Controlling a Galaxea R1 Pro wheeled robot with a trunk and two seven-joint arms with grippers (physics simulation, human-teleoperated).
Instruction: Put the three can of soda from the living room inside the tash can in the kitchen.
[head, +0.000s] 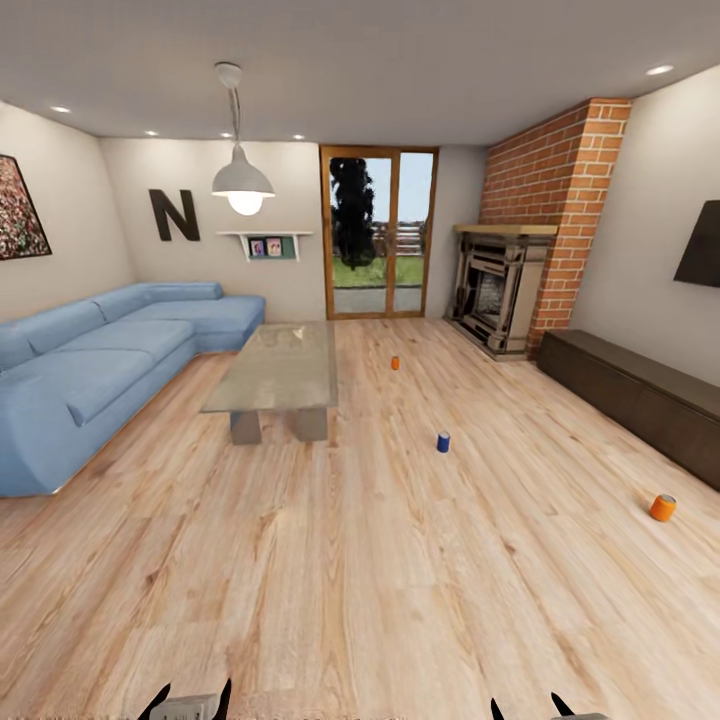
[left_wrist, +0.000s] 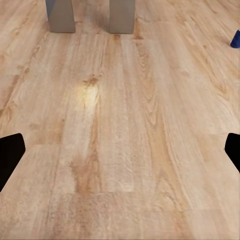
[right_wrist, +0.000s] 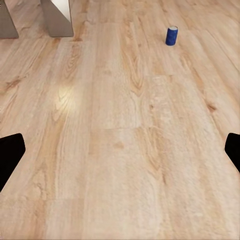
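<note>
Three soda cans stand apart on the living room's wood floor. A small orange can (head: 395, 363) is farthest, right of the low table. The dark blue can (head: 443, 442) is nearer, in mid-floor, and also appears in the wrist views (right_wrist: 171, 35) (left_wrist: 236, 39). A second orange can (head: 662, 508) sits at the right, near the dark TV bench. My left gripper (head: 190, 702) (left_wrist: 120, 152) and right gripper (head: 528, 708) (right_wrist: 120, 152) hang low over bare floor, both open and holding nothing, well short of the cans. The trash can is out of view.
A blue corner sofa (head: 90, 370) fills the left side. The grey low table (head: 275, 375) stands ahead on two legs (left_wrist: 60, 15). A brick fireplace (head: 520, 260), glazed doors (head: 380, 235) and a long dark bench (head: 640, 395) line the far and right walls.
</note>
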